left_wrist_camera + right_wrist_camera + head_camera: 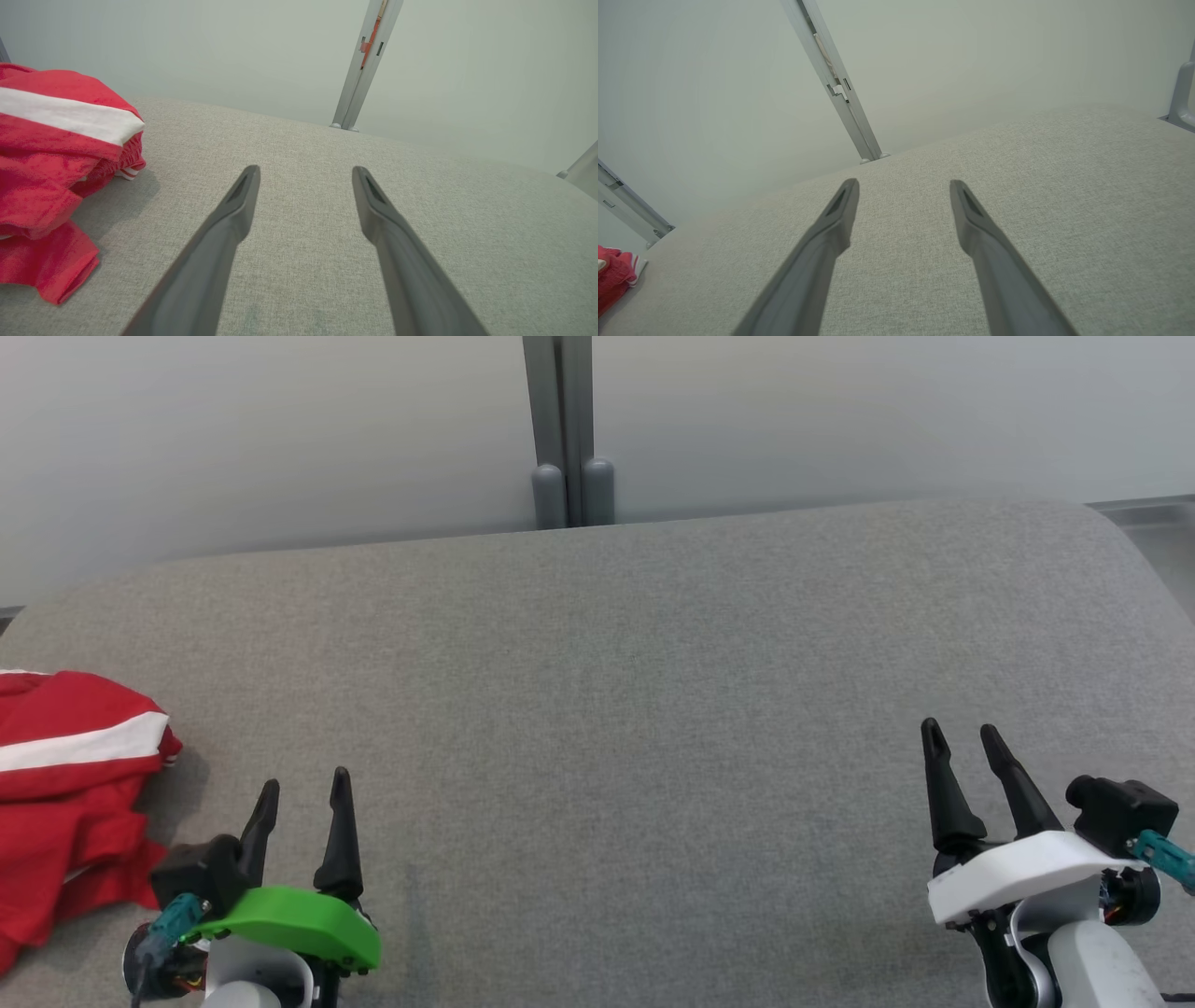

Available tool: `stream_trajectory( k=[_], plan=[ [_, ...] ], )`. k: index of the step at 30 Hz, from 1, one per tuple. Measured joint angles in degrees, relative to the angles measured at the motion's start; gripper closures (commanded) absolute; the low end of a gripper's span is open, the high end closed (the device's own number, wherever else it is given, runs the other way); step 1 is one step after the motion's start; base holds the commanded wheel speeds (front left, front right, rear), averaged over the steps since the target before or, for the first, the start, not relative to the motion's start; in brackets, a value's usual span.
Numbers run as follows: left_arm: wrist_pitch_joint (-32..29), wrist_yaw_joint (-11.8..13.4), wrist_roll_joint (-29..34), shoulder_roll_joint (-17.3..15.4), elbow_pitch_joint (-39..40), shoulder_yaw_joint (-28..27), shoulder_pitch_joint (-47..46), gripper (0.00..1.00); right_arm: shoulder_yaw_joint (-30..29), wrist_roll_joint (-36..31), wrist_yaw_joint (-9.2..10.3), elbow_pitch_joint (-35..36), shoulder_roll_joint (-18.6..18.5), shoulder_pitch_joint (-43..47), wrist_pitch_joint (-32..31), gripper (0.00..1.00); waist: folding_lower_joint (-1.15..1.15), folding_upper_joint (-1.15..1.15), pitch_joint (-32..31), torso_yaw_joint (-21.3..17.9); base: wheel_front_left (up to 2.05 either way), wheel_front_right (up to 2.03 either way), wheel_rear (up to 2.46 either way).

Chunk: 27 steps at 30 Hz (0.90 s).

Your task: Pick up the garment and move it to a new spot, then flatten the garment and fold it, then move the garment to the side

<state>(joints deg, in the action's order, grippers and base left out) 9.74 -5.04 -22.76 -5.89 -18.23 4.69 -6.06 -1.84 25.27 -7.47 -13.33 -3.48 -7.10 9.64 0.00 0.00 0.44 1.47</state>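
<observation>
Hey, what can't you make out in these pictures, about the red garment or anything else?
Garment, head view: the left edge cuts it off, extent unknown.
Its kind, left wrist view: crumpled folds hide the shape.
Right wrist view: a red scrap at the lower left corner, too little to read.
Grey post, head view: top cut off by the upper edge.

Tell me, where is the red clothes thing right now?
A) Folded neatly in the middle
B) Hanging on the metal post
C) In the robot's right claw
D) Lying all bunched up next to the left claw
D: the red garment lies crumpled on the grey surface at the far left, beside the open left gripper. The right gripper is open too and holds nothing.
</observation>
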Motion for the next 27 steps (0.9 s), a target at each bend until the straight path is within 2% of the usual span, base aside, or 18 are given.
stream_trajectory(
  k=[16,27],
  plan=[
    [2.0,0.2,7.5,1.0,-2.3,1.0,-0.2,0.00,1.2,-9.2,-0.01,-3.5,0.7,-2.0,2.1,0.00,0.00,0.00,-0.2,0.7,0.00,0.00,0.00],
    [3.3,0.5,11.5,2.1,-3.8,0.5,0.1,0.00,1.1,-12.6,-0.01,-4.5,0.7,-1.0,3.4,0.00,0.00,0.00,-0.4,1.3,0.00,0.00,0.00]
  ],
)
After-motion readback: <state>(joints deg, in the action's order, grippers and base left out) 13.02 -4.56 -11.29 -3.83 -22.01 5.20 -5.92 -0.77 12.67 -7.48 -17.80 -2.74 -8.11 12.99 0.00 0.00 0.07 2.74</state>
